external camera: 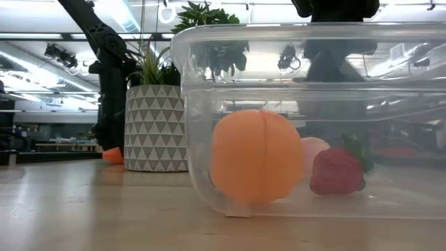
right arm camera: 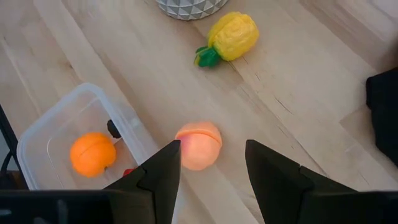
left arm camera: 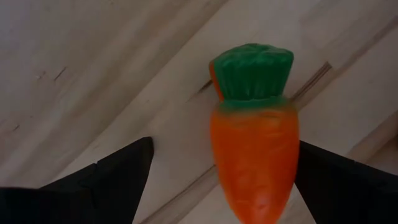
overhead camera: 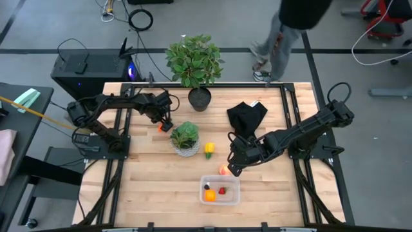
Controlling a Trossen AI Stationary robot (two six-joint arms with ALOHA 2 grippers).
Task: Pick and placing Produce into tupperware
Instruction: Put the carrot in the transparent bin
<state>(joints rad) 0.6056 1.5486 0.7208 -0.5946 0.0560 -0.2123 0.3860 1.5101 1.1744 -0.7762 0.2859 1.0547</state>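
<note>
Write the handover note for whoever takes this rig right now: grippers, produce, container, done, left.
Left gripper: open, astride the carrot, which lies on the table beside the white pot; not gripped.
Right gripper: open, well above the peach piece beside the tupperware; not gripped.
Done: orange ball and strawberry sit in the tupperware.
Left: carrot, peach piece, and the yellow piece on the table near the white pot.
</note>
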